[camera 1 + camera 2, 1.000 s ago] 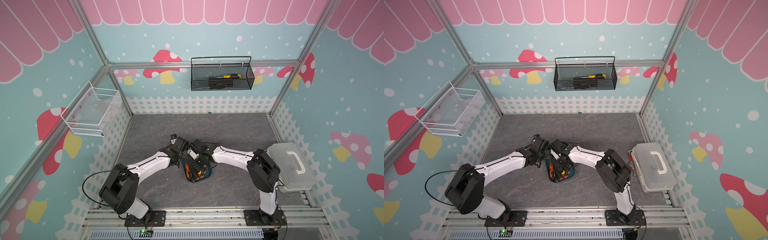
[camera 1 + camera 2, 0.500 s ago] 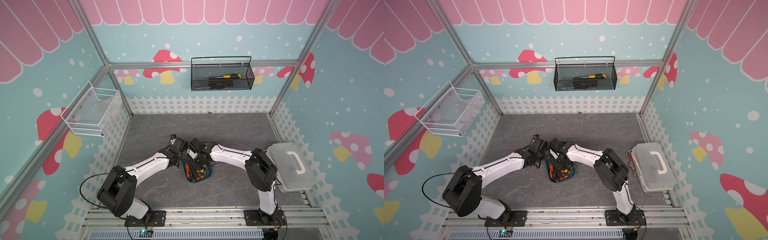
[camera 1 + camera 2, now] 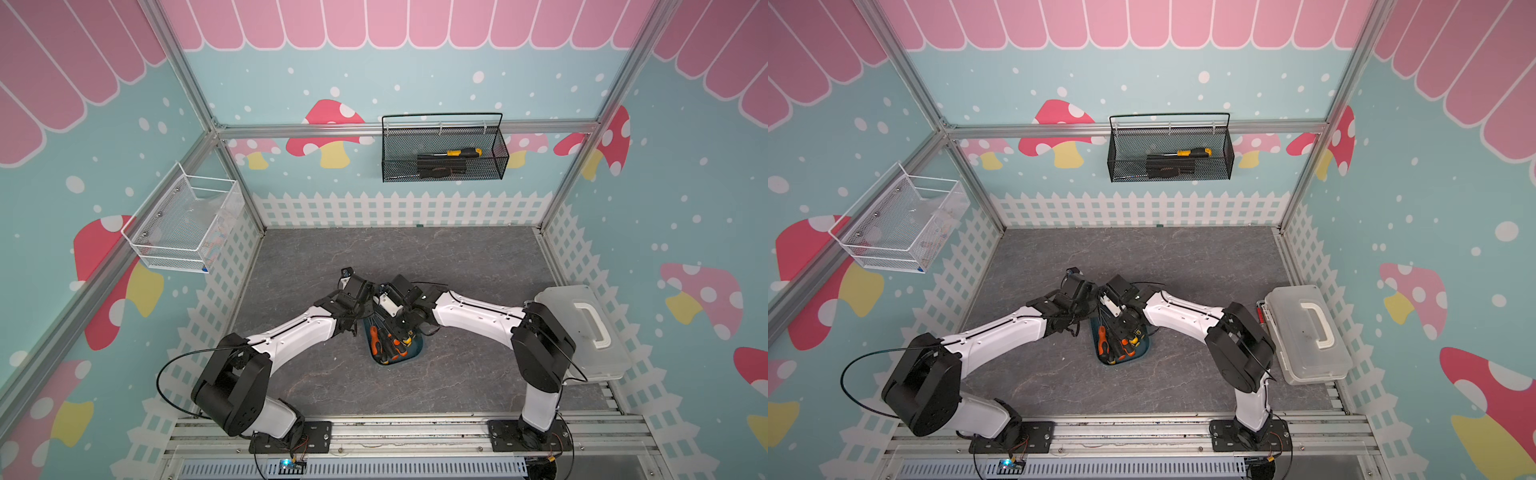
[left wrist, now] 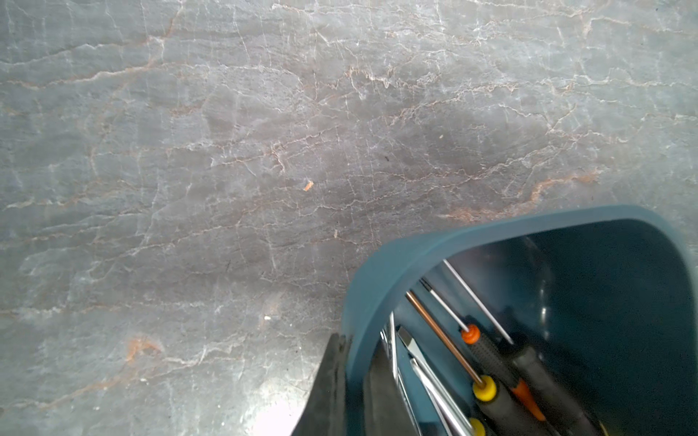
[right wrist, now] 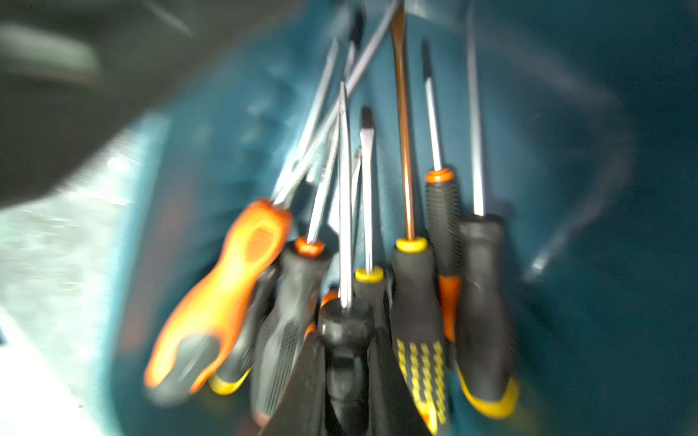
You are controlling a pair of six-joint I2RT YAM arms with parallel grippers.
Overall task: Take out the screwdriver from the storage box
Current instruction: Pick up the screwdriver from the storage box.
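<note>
The screwdriver (image 5: 344, 321), black-handled with thin steel shaft, is grasped by the right hand (image 5: 346, 351); the left hand (image 4: 354, 370) pinches the teal storage box (image 4: 434, 241) rim.

A grey marble-veined floor (image 3: 457, 257) lay under the right gripper (image 3: 400, 329). Beyond it, a black wire-mesh basket (image 3: 399, 166) hung on the teal, mushroom-printed back wall (image 3: 291, 83). Off to the gripper's left, a white wire basket (image 3: 166, 253) was fixed to the side wall (image 3: 62, 187); to its right sat a white lidded case (image 3: 557, 307). Picket-fence print (image 3: 395, 208) edged the walls, pink scallops (image 3: 374, 25) above.
</note>
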